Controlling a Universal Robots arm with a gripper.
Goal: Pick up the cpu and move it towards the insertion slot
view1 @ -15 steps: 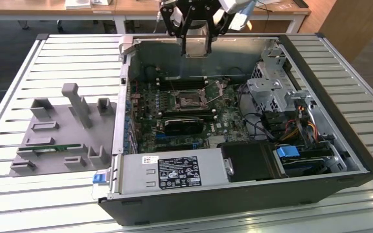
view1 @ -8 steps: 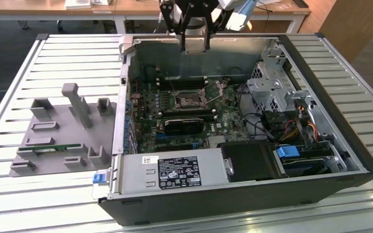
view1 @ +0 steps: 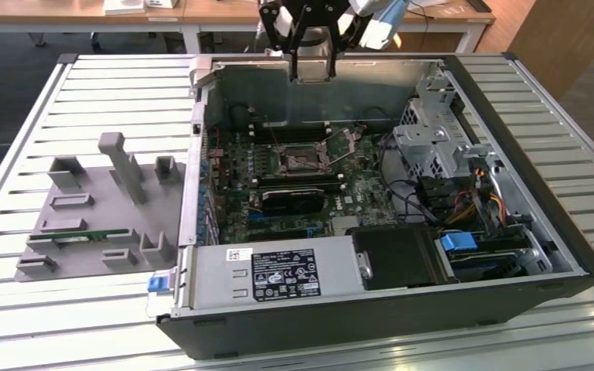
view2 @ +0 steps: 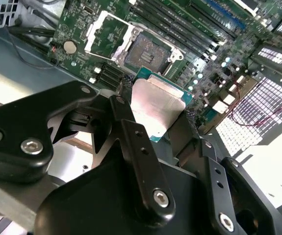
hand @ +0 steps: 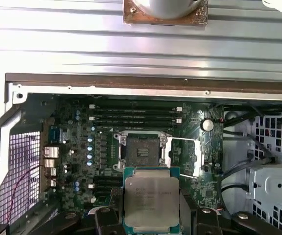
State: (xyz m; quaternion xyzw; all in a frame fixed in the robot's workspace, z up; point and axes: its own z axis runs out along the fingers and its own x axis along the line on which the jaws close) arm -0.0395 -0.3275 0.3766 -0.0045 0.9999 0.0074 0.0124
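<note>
1 gripper above open computer case, jaws closed on 1 cpu. 1 insertion slot below, frame open. 1 grey tray beside case.

We see an open PC case lying on a slatted metal table. Inside, by the near wall, sits a grey power supply w/ a black block on the exterior view's right of it. A silver drive cage stands further back on that side, w/ coloured cables near it. Left of the case lies a grey plastic tray holding a green memory stick. Long black memory slots run across the green board in the first wrist view.
</note>
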